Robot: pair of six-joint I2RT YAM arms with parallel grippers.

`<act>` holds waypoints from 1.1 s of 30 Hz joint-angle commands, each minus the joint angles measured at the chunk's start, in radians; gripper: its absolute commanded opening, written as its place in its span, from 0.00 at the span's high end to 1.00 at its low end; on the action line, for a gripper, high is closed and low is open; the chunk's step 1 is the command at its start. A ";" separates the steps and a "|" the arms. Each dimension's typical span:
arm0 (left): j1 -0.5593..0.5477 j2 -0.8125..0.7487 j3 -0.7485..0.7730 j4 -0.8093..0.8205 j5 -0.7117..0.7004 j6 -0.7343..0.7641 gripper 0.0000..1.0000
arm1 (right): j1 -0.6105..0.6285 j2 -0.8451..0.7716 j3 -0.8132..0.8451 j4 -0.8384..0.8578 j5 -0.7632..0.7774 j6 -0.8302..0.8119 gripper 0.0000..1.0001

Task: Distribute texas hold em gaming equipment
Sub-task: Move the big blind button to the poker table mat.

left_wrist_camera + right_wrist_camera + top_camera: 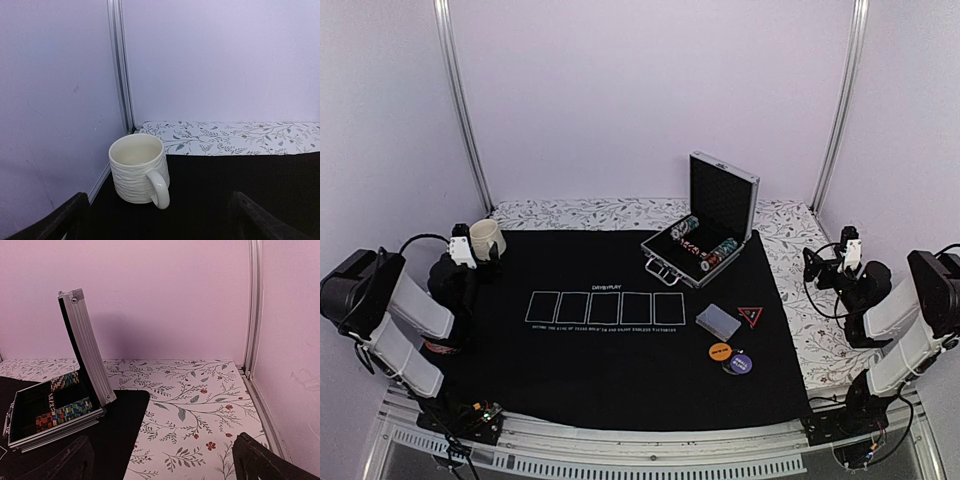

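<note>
**Jaws apart on both arms, poker gear lying right of centre**

Your left gripper [160, 227] sits at the left edge with its fingers [60, 220] spread wide. It faces the cream mug [139, 169], which stands upright near the far left corner of the black mat [620, 380], apart from the fingers. Across the mat's middle runs a printed row of five card outlines [605, 307]. Right of centre, toward the far edge, the silver case [705, 225] stands with its lid raised, and rows of striped chips [697, 240] lie in its tray. Nearer you, the deck of cards [718, 321] lies flat, with the triangle marker [751, 316] just beside it on the right. Nearer still, the orange disc [720, 351] and the purple disc [741, 362] lie close together; you cannot tell whether they overlap. Your right gripper [167, 467] sits by the right edge over the floral cloth [200, 410], fingers equally spread, apart from the case.
</note>
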 commanded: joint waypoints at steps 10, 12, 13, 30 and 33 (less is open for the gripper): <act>-0.075 -0.356 0.235 -0.497 -0.145 -0.036 0.02 | 0.010 -0.142 0.025 -0.122 0.099 0.021 0.01; -0.116 -0.428 0.296 -0.575 -0.137 -0.032 0.02 | 0.009 -0.244 0.052 -0.237 0.097 0.026 0.01; -0.134 -0.447 0.339 -0.633 -0.125 -0.036 0.02 | 0.008 -0.292 0.065 -0.281 0.079 0.038 0.01; -0.542 -0.373 0.886 -1.498 0.377 -0.084 0.02 | 0.254 -0.507 0.500 -0.937 -0.378 0.210 0.01; -0.623 -0.319 0.885 -1.544 0.405 -0.038 0.02 | 0.368 -0.513 0.569 -1.131 -0.268 0.131 0.01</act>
